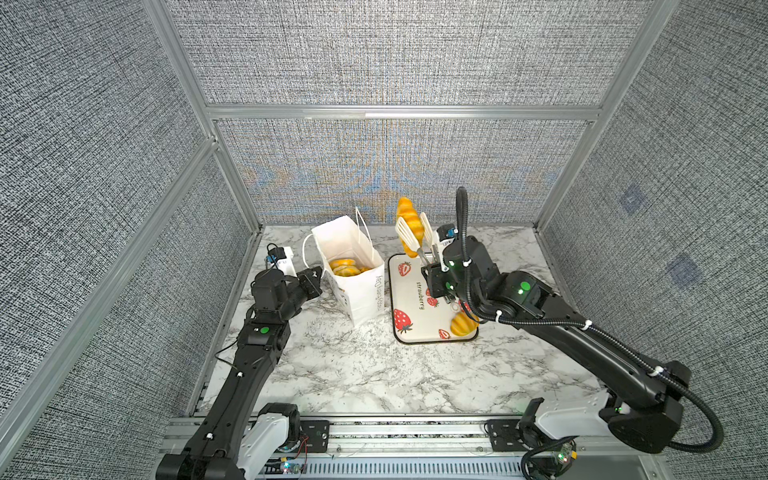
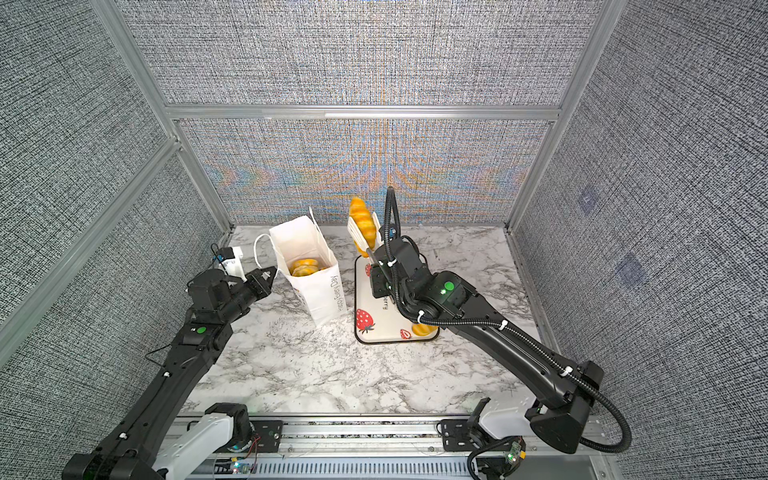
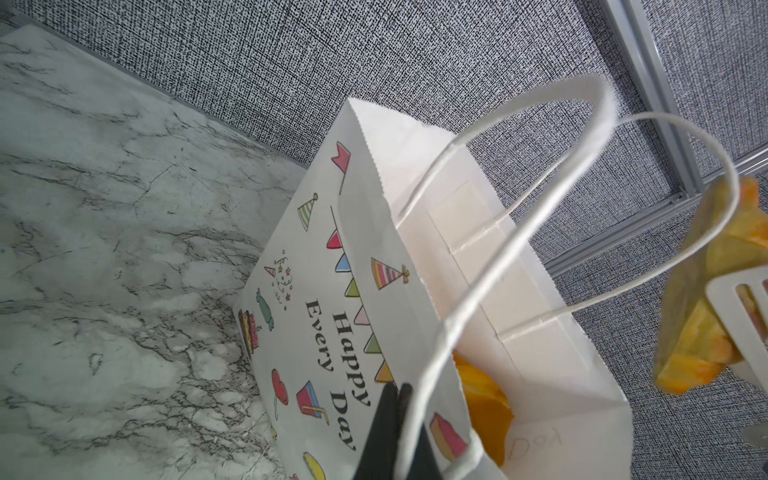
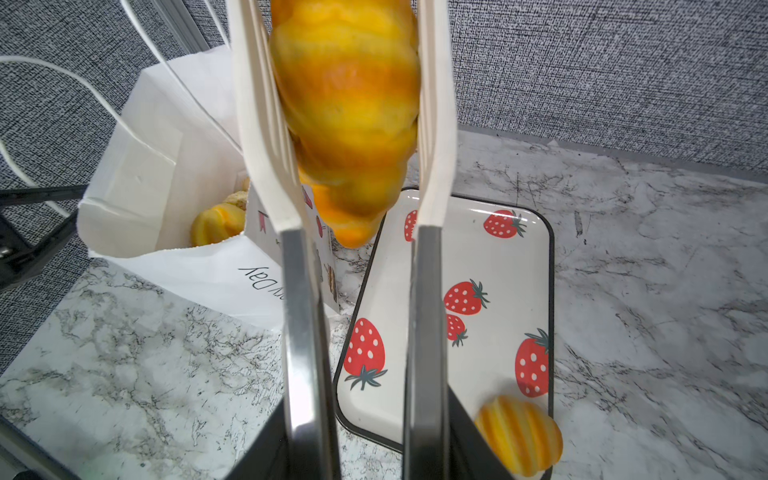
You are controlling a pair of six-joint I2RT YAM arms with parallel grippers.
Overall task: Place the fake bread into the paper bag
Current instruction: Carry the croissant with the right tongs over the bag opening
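Note:
The white paper bag (image 1: 361,295) stands open left of centre, with fake bread (image 1: 345,267) lying inside. My left gripper (image 3: 392,399) is shut at the bag's left rim, where the cord handle (image 3: 519,232) runs past its jaws. My right gripper (image 1: 434,274) is shut on white-tipped metal tongs (image 4: 432,166). The tongs clamp a long ridged bread (image 4: 349,104), held up in the air beside the bag's mouth, above the far end of the strawberry tray (image 1: 411,328). One round bun (image 4: 519,436) lies at the tray's near right corner.
Grey fabric walls with aluminium posts (image 1: 232,166) close in the marble table (image 1: 353,374) on three sides. A metal rail (image 1: 395,432) with both arm bases runs along the front edge. The bag's second cord handle (image 1: 361,224) sticks up at its far side.

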